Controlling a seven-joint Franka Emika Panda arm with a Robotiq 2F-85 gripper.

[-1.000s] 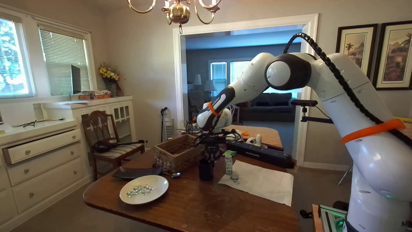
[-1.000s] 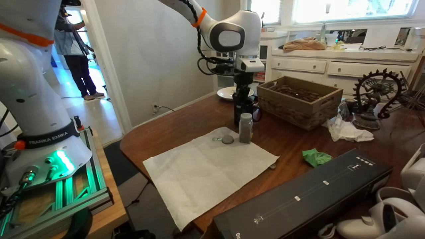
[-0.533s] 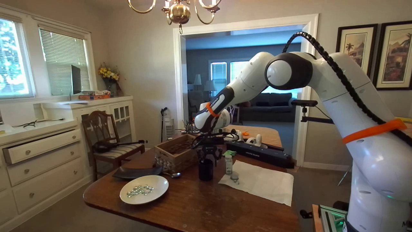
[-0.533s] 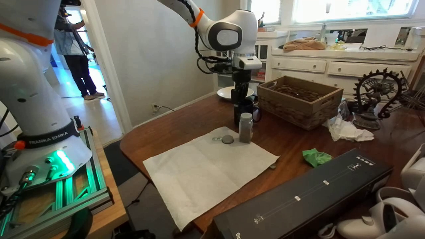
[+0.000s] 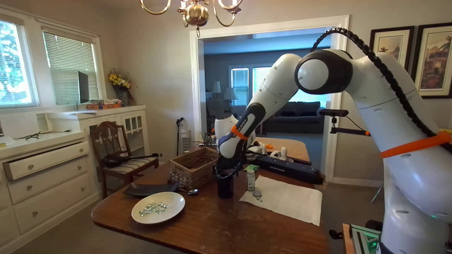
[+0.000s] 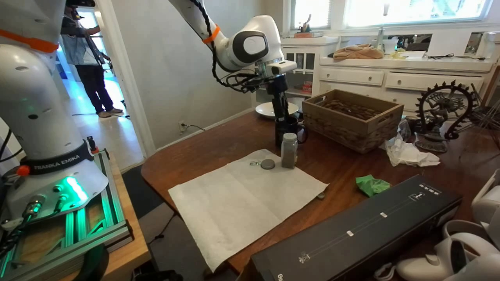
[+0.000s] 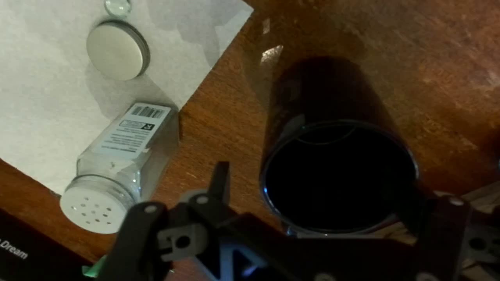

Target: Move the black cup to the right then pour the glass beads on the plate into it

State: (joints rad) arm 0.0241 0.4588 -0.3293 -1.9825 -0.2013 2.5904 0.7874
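Note:
The black cup (image 5: 225, 188) stands upright on the table; its handle shows in an exterior view, where the cup (image 6: 287, 132) is below my tilted gripper (image 6: 282, 112). Looking down in the wrist view, I see the cup's dark mouth (image 7: 340, 175) between the spread fingers of my gripper (image 7: 312, 177). The left finger (image 7: 221, 181) is apart from the cup. The right one overlaps the rim; whether it is inside or above I cannot tell. The white plate (image 5: 173, 211) carries the glass beads (image 5: 154, 209), away from the gripper.
Close beside the cup are a clear shaker bottle (image 6: 289, 151) and the wooden basket (image 6: 351, 125). A white paper sheet (image 6: 242, 207) bears a metal lid (image 7: 115, 50) and a loose bead (image 7: 118, 7). A dark tray (image 5: 150, 188) and a spoon (image 5: 192, 191) lie near the plate.
My gripper has opened from nearly shut. The wrist has turned and tilted over the cup, and the forearm has shifted. Cup, plate and beads stay where they were.

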